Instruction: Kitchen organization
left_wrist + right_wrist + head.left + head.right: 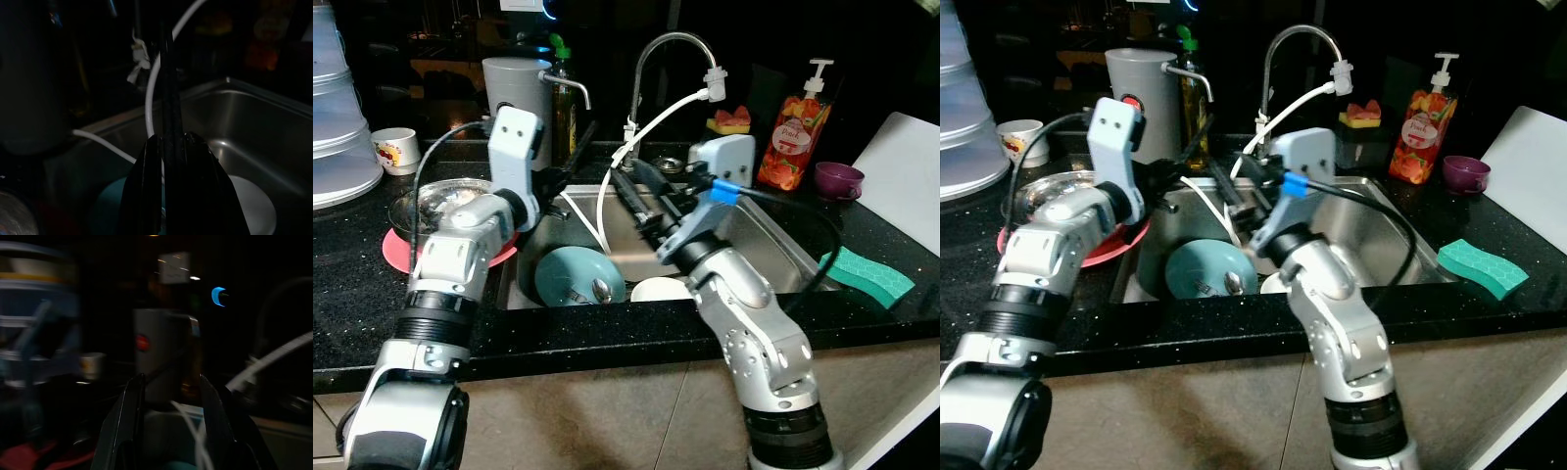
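In the steel sink (773, 257) lie a teal plate (570, 276) with a spoon (600, 290) on it and a white bowl (661, 290) beside it. My left gripper (576, 157) reaches in from the left counter over the sink's back left corner. Its fingers (168, 98) are closed on a pair of long black chopsticks. My right gripper (628, 174) hovers above the middle of the sink, pointing back and left, with its fingers (134, 401) apart and empty. A white hose (656, 116) runs from the faucet (666, 41) down between the two grippers.
On the left counter a metal bowl (435, 201) sits on a red plate (396, 250). Behind them are a white cup (394, 149), a grey canister (514, 83) and stacked plastic tubs (337, 127). To the right are a green sponge (867, 274), a soap bottle (793, 132), a purple cup (839, 179) and a white board (906, 166).
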